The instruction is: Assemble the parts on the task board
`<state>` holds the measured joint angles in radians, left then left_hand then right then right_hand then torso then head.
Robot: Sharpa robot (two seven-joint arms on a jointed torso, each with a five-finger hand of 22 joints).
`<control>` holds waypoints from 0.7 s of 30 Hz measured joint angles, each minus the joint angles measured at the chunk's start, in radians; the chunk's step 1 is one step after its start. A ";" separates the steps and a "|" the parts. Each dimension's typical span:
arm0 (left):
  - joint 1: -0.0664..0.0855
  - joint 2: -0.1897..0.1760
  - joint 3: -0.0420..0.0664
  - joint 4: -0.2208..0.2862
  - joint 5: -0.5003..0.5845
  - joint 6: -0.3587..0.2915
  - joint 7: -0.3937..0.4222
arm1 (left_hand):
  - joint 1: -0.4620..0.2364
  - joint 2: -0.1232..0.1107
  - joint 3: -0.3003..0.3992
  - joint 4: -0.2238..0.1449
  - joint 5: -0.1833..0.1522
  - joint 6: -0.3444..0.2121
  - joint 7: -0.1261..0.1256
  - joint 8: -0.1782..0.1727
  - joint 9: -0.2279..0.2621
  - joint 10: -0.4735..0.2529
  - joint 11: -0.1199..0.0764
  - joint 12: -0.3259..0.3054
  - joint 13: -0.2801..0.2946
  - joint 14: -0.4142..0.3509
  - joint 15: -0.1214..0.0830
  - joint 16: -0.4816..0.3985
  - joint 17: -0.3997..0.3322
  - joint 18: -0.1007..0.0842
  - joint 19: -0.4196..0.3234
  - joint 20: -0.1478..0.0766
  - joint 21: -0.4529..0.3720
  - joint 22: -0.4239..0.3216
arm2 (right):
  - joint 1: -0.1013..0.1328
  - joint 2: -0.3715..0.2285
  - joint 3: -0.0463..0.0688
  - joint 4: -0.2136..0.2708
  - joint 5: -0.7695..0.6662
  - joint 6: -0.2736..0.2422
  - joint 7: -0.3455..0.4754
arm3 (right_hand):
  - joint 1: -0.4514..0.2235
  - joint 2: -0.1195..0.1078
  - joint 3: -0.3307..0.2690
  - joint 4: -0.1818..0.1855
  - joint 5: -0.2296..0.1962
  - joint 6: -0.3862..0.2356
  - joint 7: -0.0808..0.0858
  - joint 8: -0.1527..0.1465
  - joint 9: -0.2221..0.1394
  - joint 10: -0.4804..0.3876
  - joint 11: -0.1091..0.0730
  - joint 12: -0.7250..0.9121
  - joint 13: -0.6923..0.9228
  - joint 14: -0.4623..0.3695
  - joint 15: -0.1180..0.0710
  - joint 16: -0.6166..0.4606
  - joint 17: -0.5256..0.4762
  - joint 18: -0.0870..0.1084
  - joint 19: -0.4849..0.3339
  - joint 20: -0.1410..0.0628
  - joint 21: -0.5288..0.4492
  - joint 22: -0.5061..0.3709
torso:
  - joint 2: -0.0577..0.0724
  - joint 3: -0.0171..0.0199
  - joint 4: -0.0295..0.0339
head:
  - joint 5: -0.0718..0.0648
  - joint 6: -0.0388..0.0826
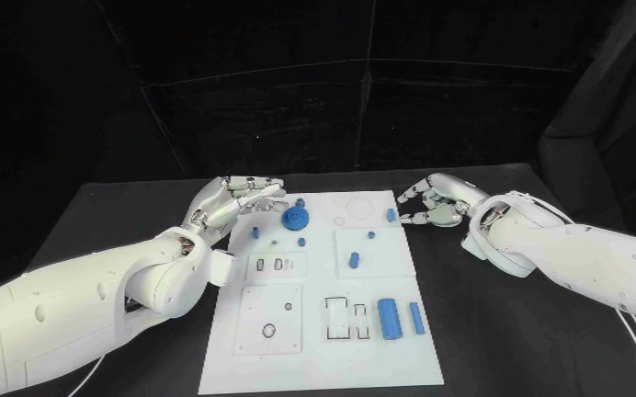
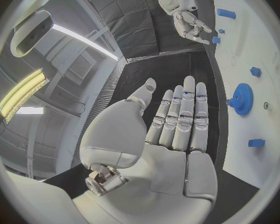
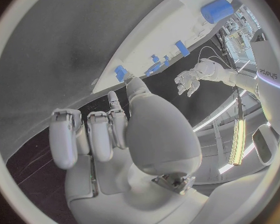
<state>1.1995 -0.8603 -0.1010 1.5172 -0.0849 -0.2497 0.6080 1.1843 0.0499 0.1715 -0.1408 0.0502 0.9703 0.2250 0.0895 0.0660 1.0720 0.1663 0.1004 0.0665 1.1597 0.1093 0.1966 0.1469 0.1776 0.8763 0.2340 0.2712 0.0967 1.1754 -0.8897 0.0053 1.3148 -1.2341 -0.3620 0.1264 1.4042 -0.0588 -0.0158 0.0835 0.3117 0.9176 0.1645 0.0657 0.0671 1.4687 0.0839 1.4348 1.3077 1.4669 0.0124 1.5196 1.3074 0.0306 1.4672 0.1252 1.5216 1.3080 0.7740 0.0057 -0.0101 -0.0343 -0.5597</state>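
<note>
task board (image 1: 318, 342) lying mid-surface, blue gear (image 1: 296, 221) on its far left | left hand (image 1: 236, 197) hovering, fingers straight, holding nothing | right hand (image 1: 435, 204) at far right edge, fingers curling, empty

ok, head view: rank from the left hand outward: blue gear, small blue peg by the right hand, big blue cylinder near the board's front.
1. Blue gear: just beside the left hand, at the white task board's far-left part.
2. Small blue peg: far-right edge, next to the right hand.
3. Big blue cylinder: near-right part, lying lengthwise.
</note>
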 measured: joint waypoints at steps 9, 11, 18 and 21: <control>-0.002 0.004 0.000 -0.006 0.000 0.001 0.000 | 0.000 0.000 0.000 0.000 0.000 0.000 0.000 0.000 0.000 0.000 0.000 0.000 0.000 0.000 0.000 0.000 0.000 0.000 0.000 0.000 0.000 0.000 | -0.010 0.024 0.001 -0.027 0.006 0.016 0.014 | 0.000 0.000 0.000 0.000 0.000 -0.004 0.004 0.000 0.000 0.000 0.000 0.000 0.000 0.000 0.000 0.000 0.000 0.000 0.000 0.000 0.000 0.000 | 0.000 -0.0035 0.0018 | 0.002 -0.005; -0.002 0.004 0.000 -0.007 0.000 0.002 0.000 | 0.000 0.000 0.000 0.000 0.000 0.000 0.000 0.000 0.000 0.000 0.000 0.000 0.000 0.000 0.000 0.000 0.000 0.000 0.000 0.000 0.000 0.000 | -0.011 0.028 0.001 -0.030 0.006 0.017 0.015 | 0.003 0.003 0.000 0.000 0.000 -0.004 0.004 0.000 0.000 0.000 0.000 0.000 0.000 0.000 0.000 0.000 0.000 0.000 0.000 0.000 0.000 0.000 | 0.000 -0.0036 0.0018 | 0.002 -0.006; -0.003 0.005 0.000 -0.010 0.000 0.003 0.000 | 0.000 0.000 0.000 0.000 0.000 0.000 0.000 0.000 0.000 0.000 0.000 0.000 0.000 0.000 0.000 0.000 0.000 0.000 0.000 0.000 0.000 0.000 | -0.012 0.046 0.001 -0.042 0.006 0.018 0.017 | 0.006 0.006 0.003 -0.003 -0.004 -0.004 0.004 0.000 0.000 0.000 0.000 0.000 0.000 0.000 0.000 0.000 0.000 0.000 0.000 0.000 0.000 0.000 | 0.000 -0.0042 0.0015 | 0.002 -0.009; -0.003 0.006 0.000 -0.011 0.000 0.004 0.000 | 0.000 0.000 0.000 0.000 0.000 0.000 0.000 0.000 0.000 0.000 0.000 0.000 0.000 0.000 0.000 0.000 0.000 0.000 0.000 0.000 0.000 0.000 | -0.013 0.053 0.001 -0.046 0.006 0.018 0.017 | 0.013 0.013 0.003 -0.003 -0.010 -0.004 0.004 0.000 0.001 0.000 0.000 0.000 0.000 0.000 0.000 0.000 0.000 0.000 0.000 0.000 0.000 0.000 | 0.000 -0.0045 0.0015 | 0.002 -0.009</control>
<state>1.1967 -0.8547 -0.1013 1.5066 -0.0847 -0.2460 0.6080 1.1843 0.0499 0.1715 -0.1408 0.0502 0.9703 0.2250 0.0895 0.0660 1.0720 0.1663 0.1004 0.0666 1.1597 0.1093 0.1966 0.1467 0.1775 0.8763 0.2340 0.2712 0.0968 1.1627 -0.8369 0.0058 1.2689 -1.2280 -0.3444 0.1436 1.4173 -0.0457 -0.0131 0.0810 0.3020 0.9140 0.1681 0.0658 0.0680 1.4686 0.0839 1.4349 1.3077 1.4669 0.0124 1.5196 1.3074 0.0306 1.4672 0.1252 1.5216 1.3078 0.7742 0.0012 -0.0085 -0.0327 -0.5685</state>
